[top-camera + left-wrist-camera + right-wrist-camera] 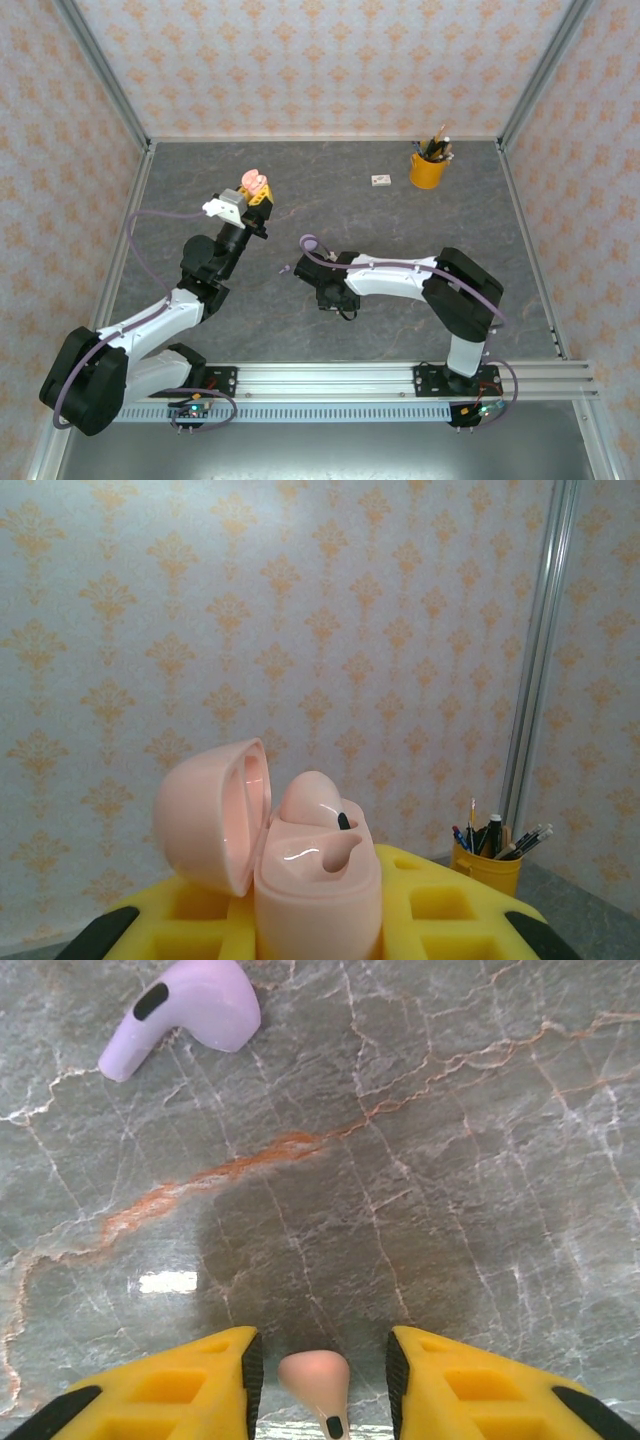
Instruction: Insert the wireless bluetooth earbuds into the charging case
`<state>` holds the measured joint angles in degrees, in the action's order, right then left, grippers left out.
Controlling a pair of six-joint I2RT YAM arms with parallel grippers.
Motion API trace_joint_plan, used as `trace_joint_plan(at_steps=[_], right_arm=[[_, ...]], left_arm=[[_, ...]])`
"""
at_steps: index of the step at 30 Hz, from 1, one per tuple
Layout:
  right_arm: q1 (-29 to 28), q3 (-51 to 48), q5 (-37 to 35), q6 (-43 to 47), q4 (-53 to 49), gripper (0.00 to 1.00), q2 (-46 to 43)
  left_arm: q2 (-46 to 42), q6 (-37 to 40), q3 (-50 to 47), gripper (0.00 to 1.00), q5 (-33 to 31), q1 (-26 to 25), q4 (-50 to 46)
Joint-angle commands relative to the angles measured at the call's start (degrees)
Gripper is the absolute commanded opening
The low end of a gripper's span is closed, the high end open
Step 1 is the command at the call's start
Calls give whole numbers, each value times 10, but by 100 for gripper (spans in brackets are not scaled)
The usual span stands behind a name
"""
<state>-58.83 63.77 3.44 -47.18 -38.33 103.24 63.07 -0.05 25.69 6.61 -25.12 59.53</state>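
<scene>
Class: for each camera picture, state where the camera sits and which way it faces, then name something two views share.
Top external: above and behind the arm bases, looking down on the table; both arms show, left gripper holding the pink case.
Left wrist: faces level toward the patterned wall; its fingers clamp the open case.
Right wrist: faces straight down at the table; its fingers flank a pink earbud, a lilac earbud beyond.
Shared: top and left-wrist views both show the pen cup.

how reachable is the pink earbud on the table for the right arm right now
Probably yes: the pink earbud lies on the table right between the open fingers of the right gripper, with a gap on each side and nothing in the way. The lilac earbud lies well apart.
</scene>
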Motion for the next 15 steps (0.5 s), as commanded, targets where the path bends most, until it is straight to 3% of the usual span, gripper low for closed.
trace_joint_plan(at_steps=[1, 15], right_arm=[[-2, 7, -8, -10, -6, 37, 8], [-1, -6, -5, -8, 14, 25, 12]], left_arm=[[3, -5, -6, 0, -9, -4, 35], [1, -5, -6, 0, -8, -6, 29]])
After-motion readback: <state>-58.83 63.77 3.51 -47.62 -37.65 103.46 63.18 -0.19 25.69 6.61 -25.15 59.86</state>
